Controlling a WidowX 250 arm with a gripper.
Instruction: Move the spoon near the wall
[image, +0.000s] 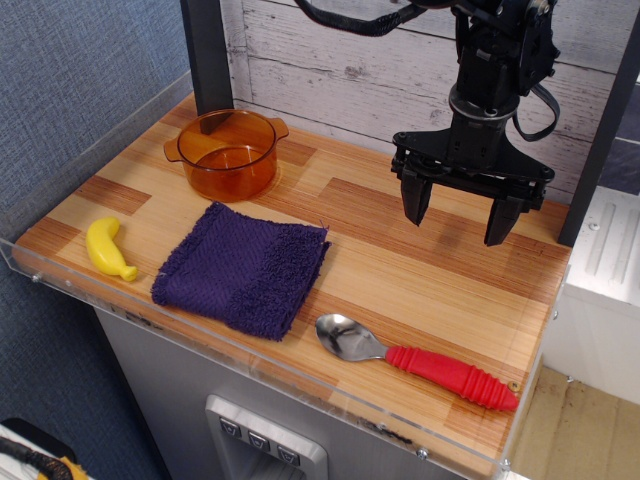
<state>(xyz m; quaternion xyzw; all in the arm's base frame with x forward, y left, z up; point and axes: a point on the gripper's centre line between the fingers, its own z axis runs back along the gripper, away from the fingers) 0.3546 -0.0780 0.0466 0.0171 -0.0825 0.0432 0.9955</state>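
The spoon (415, 358) lies flat near the table's front right edge, silver bowl to the left, red ribbed handle pointing right. The wall (340, 50) of whitewashed wooden planks stands at the back of the table. My gripper (460, 218) hangs open and empty above the back right part of the table, close to the wall, its two black fingers pointing down. It is well behind and above the spoon, not touching it.
A purple towel (243, 268) lies in the middle. An amber glass pot (227, 153) stands at the back left. A yellow toy banana (108, 249) lies at the front left. A clear plastic rim (250, 355) edges the wooden table. A dark post (207, 55) stands behind the pot.
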